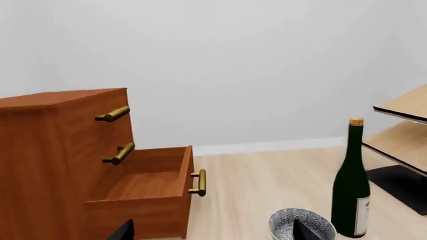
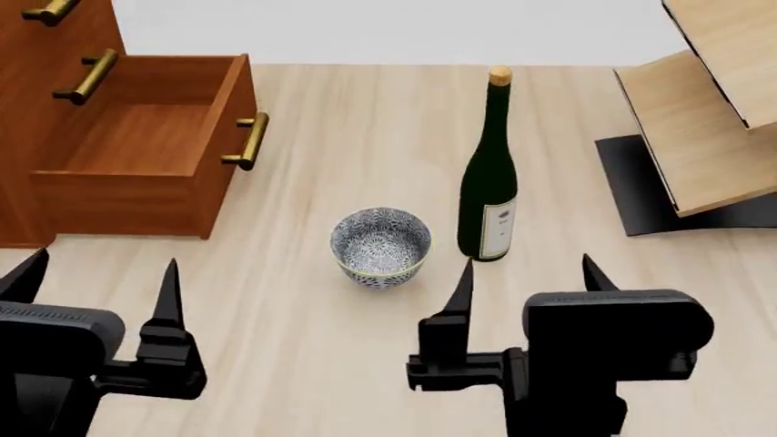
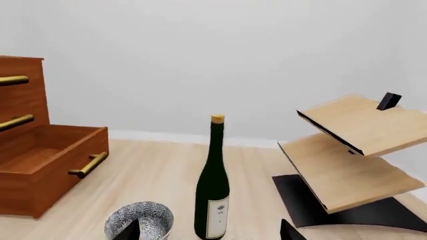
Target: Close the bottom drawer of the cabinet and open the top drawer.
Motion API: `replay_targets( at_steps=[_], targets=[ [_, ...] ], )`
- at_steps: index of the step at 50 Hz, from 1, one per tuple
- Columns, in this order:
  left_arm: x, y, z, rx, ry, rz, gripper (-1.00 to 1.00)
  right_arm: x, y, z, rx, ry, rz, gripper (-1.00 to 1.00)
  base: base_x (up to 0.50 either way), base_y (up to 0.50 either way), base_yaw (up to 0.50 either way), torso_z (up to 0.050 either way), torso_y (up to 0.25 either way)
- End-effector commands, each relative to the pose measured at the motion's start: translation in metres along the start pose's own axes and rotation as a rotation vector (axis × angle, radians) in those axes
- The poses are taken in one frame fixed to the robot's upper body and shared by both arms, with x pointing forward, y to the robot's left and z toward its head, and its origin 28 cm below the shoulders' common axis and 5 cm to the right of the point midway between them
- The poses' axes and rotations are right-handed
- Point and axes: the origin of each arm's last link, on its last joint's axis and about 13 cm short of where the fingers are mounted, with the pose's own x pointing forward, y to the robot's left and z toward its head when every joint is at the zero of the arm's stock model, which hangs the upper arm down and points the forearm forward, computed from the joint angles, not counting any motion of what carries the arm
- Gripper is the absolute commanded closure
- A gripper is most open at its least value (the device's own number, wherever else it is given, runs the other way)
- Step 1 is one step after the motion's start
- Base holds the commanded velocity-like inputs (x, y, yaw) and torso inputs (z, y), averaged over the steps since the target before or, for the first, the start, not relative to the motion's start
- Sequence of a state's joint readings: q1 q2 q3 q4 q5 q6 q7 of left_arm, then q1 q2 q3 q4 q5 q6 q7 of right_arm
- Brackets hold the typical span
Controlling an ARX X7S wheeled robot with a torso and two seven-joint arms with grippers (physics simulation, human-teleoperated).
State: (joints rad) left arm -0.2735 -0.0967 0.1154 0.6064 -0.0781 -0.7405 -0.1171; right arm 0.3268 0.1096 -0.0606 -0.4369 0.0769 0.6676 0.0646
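The reddish-brown cabinet (image 2: pixel 25 118) stands at the far left of the head view. Its bottom drawer (image 2: pixel 146 146) is pulled far out, empty, its brass handle (image 2: pixel 249 139) facing right. The top drawer (image 1: pixel 100 107) is shut, its brass handle (image 1: pixel 113 114) showing; in the head view the other two handles show too. The cabinet also shows in the right wrist view (image 3: pixel 20 90), with the open bottom drawer (image 3: pixel 50 165). My left gripper (image 2: pixel 97 287) is open and empty, in front of the cabinet, apart from it. My right gripper (image 2: pixel 525 287) is open and empty, near the bottle.
A blue patterned bowl (image 2: pixel 381 246) and a green wine bottle (image 2: pixel 489 173) stand on the pale wooden surface between the grippers and the drawer. A pale wooden rack (image 2: pixel 704 127) on a black base stands at the right. The middle drawer's handle (image 2: pixel 85 76) shows above the open drawer.
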Motion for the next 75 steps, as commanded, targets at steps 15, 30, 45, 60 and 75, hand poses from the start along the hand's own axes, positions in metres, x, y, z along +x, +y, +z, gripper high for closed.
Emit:
replay_targets(
  at_steps=[15, 30, 45, 60, 75],
  targets=[
    [0.016, 0.006, 0.005, -0.050, -0.017, 0.035, -1.00, 0.011, -0.001, -0.015, 0.027, 0.051, -0.022, -1.00, 0.00, 0.00, 0.00, 0.039, 0.000],
    [0.019, 0.079, 0.009, -0.185, -0.193, 0.546, -1.00, 0.006, -0.003, -0.016, 0.018, 0.041, -0.040, -1.00, 0.00, 0.00, 0.00, 0.000, 0.000],
    [-0.013, 0.108, 0.030, -0.355, -0.464, 0.946, -1.00, 0.004, -0.004, -0.017, 0.032, 0.055, -0.051, -1.00, 0.00, 0.00, 0.00, 0.000, 0.000],
    [-0.037, 0.119, 0.033, -0.387, -0.623, 1.178, -1.00, 0.003, -0.003, -0.017, 0.023, 0.056, -0.052, -1.00, 0.00, 0.00, 0.00, 0.000, 0.000],
    [-0.036, 0.116, 0.032, -0.341, -0.616, 1.128, -1.00, 0.003, -0.002, -0.017, -0.022, 0.009, -0.076, -1.00, 0.13, 0.22, 0.00, 0.000, 0.000]
  ],
)
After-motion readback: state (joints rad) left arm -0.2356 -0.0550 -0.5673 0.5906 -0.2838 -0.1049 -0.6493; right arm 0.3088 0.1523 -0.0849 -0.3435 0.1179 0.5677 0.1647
